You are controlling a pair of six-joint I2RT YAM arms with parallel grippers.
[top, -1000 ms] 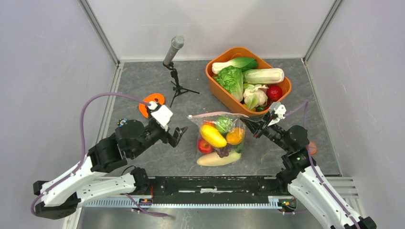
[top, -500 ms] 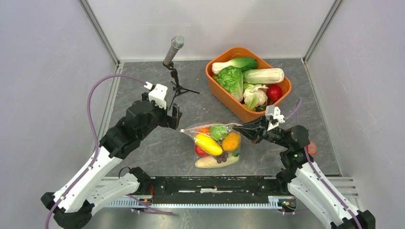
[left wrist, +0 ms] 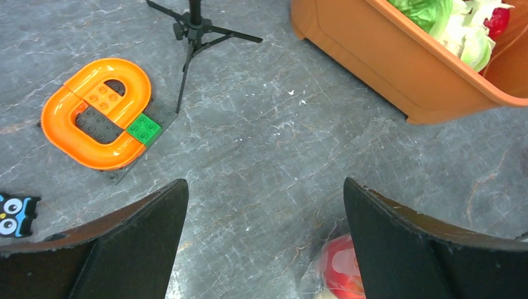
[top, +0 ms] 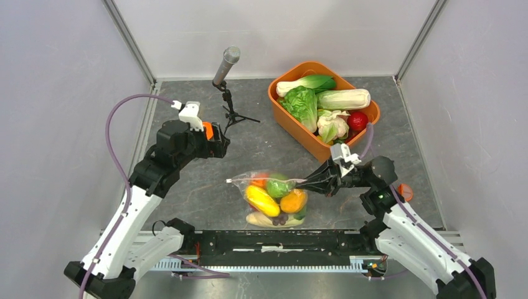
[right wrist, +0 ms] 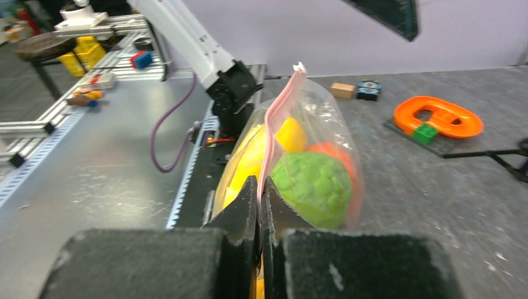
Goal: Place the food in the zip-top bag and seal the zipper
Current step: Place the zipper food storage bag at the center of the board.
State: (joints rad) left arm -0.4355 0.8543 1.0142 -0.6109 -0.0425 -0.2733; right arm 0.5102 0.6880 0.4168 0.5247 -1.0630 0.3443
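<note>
The clear zip-top bag (top: pixel 274 200) hangs from my right gripper over the grey table with the food inside: a yellow piece (top: pixel 261 200), an orange piece (top: pixel 292 200), a green piece (top: pixel 278 186) and a red one (left wrist: pixel 339 274). Its pinkish zipper (top: pixel 264 180) runs along the top edge. My right gripper (top: pixel 311 185) is shut on the zipper's right end; in the right wrist view the zipper strip (right wrist: pixel 274 124) rises from the closed right gripper (right wrist: pixel 259 184), beside the green piece (right wrist: pixel 311 180). My left gripper (top: pixel 215 146) hangs open above bare table (left wrist: pixel 264 187), beyond the bag's left corner, touching nothing.
An orange tub (top: pixel 283 118) of lettuce, cauliflower and other vegetables stands at the back right. A microphone on a small tripod (top: pixel 227 93) stands at the back centre. An orange toy track (left wrist: pixel 96 112) lies near the left gripper. Grey walls close in both sides.
The right gripper has carried the bag toward the near edge and a little left, stretching the zipper straight. The left arm has come down a little and pulled back to the far left, away from the bag.
</note>
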